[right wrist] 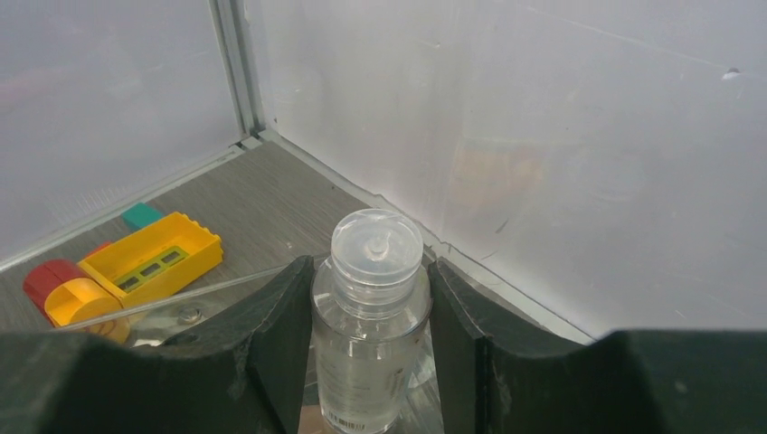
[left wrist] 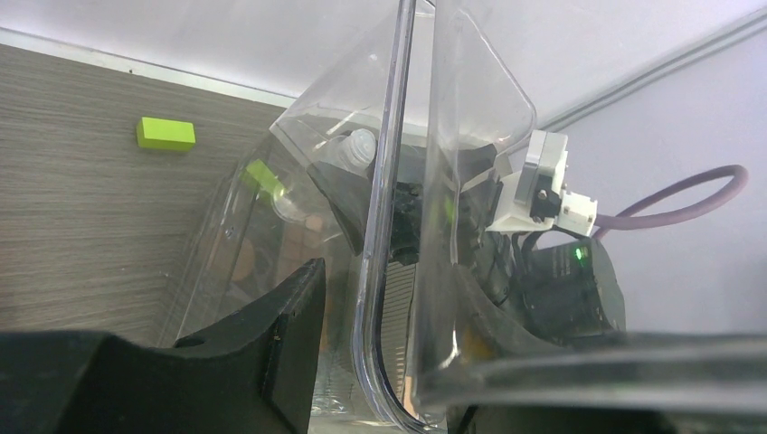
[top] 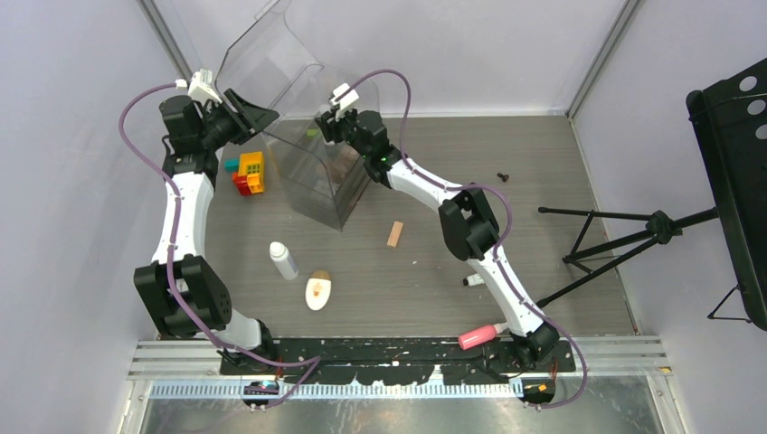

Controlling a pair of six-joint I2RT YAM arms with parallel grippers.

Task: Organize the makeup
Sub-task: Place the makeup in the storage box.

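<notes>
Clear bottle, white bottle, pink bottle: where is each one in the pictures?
clear bottle (right wrist: 375,249), right wrist view, on its cap.
white bottle (top: 285,263), top view, on its body.
pink bottle (top: 476,338), top view, on its body.

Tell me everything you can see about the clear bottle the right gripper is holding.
The clear bottle is small and round, see-through plastic, with a clear round cap on. It looks filled with clear liquid; small print shows low on its side. It stands upright, clamped at the shoulder between the black fingers of the right gripper. The left wrist view shows it through the wall of the clear case; what it rests on cannot be seen.
</notes>
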